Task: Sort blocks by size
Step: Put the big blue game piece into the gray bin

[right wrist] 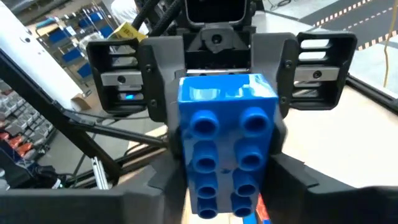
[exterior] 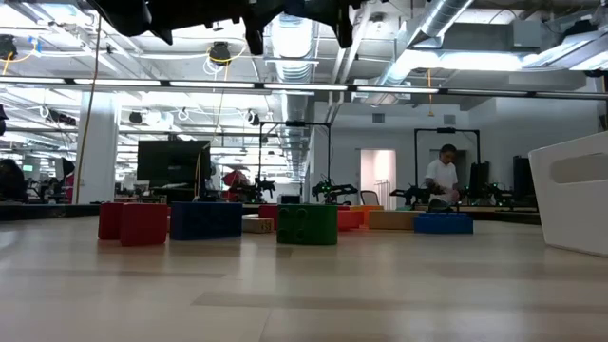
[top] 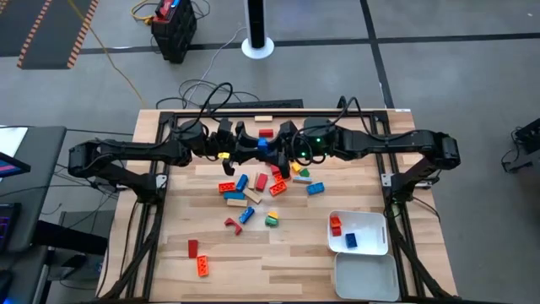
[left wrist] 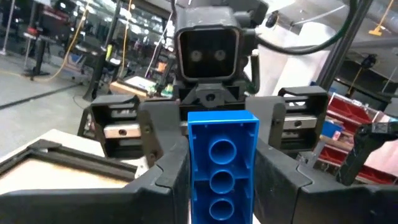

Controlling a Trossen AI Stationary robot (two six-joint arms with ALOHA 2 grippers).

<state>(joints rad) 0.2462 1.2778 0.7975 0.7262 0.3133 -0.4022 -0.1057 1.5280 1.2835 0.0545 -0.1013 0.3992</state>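
Observation:
A long blue brick (top: 263,143) is held in the air between my two grippers, over the far middle of the table. My left gripper (top: 254,145) comes from the left and my right gripper (top: 275,145) from the right, facing each other, each shut on it. The left wrist view shows the brick's hollow underside (left wrist: 222,165); the right wrist view shows its studded face (right wrist: 227,149). Other blocks lie in a loose pile (top: 253,184) nearer the table's middle. My left gripper pinches the blue brick's two long sides (left wrist: 193,180) between its two fingers, from its hollow underside. The fingers come level from the table's left and lie across the upright brick's length. The brick is lifted clear of the table. My right gripper pinches the same brick's long sides (right wrist: 273,155) between its two fingers, from the brick's studded side. The fingers come level from the table's right and lie across the upright brick's length.
A white tray (top: 371,221) at the near right holds a red and a blue brick; a second white tray (top: 367,277) lies nearer. A tan block (top: 263,120) and a red brick (top: 267,133) lie at the far edge. Red (top: 192,247) and orange (top: 202,266) bricks lie near left.

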